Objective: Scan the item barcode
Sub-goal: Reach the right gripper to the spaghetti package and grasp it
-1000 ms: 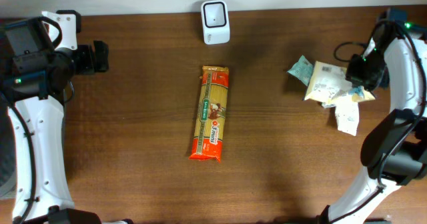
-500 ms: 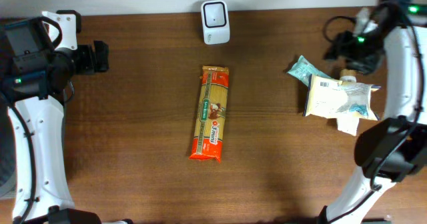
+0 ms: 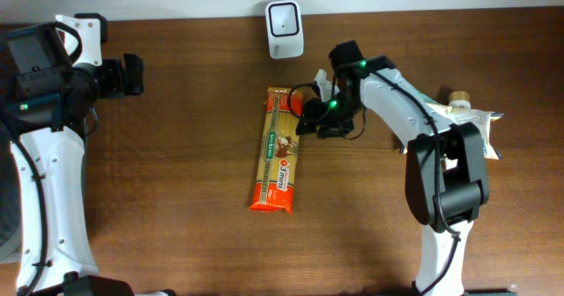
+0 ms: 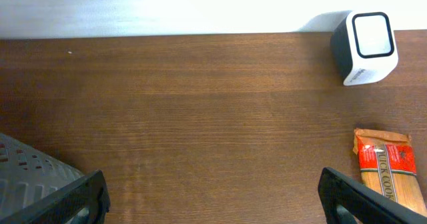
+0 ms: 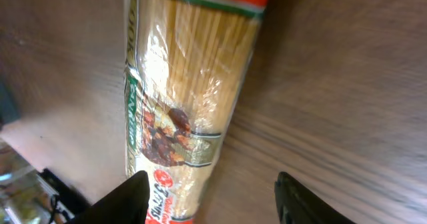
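Position of the item: the spaghetti pack (image 3: 276,151) is lying flat on the brown table (image 3: 176,181), near the middle, well apart from the table's edges. Its long axis is running from the far side, where the scanner (image 3: 284,29) is standing, toward the near side. The axis is tilting slightly, the far end leaning a little toward my right. The broad red end is pointing at the near edge; the narrower end is pointing at the scanner, with bare wood between the two. The clear window with the yellow strands is facing upward.

Right pincer (image 3: 310,115): I am hovering it just beside the far half of the pack, on its right flank. In the right wrist view, which is blurring, my two fingers (image 5: 137,196) are standing apart. The pack is lying lengthwise below them, nearer the finger on the left of that view. The other finger is hanging over bare wood. I am clamping nothing with it.

Left pincer (image 4: 213,204): I am keeping it at the far left of the table, well apart from the pack, fingers spread wide with only wood between them. Its camera is showing the scanner and the pack's far end at the right of the view.

Loose packets (image 3: 480,122) are lying at the right, partly hidden behind my right arm.
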Controlling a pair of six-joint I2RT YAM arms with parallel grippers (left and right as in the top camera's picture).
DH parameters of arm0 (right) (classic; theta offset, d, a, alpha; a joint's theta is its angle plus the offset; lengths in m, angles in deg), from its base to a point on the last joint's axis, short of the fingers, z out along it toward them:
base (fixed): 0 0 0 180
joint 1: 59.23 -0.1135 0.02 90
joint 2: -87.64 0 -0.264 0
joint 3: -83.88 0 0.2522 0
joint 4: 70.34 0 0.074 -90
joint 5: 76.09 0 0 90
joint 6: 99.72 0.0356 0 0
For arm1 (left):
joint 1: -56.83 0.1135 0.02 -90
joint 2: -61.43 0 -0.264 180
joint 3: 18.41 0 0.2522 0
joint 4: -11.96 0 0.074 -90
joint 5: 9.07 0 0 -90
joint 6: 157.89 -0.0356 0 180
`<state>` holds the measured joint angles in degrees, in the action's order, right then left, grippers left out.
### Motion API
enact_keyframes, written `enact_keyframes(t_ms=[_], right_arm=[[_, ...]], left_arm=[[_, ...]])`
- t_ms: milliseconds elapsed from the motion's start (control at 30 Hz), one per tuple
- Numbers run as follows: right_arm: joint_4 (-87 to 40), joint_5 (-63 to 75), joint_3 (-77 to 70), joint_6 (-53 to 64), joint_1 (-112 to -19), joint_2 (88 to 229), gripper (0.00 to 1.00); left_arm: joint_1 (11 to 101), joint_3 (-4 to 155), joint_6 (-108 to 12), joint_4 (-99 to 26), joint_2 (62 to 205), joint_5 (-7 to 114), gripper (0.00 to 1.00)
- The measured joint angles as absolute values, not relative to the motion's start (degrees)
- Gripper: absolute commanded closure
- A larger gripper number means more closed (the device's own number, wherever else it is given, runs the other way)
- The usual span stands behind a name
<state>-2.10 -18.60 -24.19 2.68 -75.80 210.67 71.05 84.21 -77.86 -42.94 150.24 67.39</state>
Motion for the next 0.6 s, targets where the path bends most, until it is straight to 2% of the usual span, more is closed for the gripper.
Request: enact_keyframes(t_ms=[100, 400, 467, 567, 600], right_arm=[[-9.4, -19.1, -18.4, 7.1, -77.5, 210.7, 0.47], [-18.3, -21.9, -12.1, 13.5, -80.9, 210.2, 0.48], [-20.5, -22.2, -10.8, 14.8, -81.5, 209.8, 0.55], [-23.2, -22.6, -9.2, 15.9, -81.5, 209.5, 0.83], [-24.3, -23.1, -8.6, 16.1, -81.4, 209.5, 0.96]], left_arm=[[71.0, 84.2, -77.9, -43.0, 150.2, 67.4, 0.01], [71.0, 84.2, -77.9, -43.0, 150.2, 67.4, 0.01], [71.0, 84.2, -77.9, -43.0, 150.2, 67.4, 0.01], [71.0, 84.2, -77.9, -43.0, 150.2, 67.4, 0.01], [71.0, 84.2, -77.9, -43.0, 150.2, 67.4, 0.01]])
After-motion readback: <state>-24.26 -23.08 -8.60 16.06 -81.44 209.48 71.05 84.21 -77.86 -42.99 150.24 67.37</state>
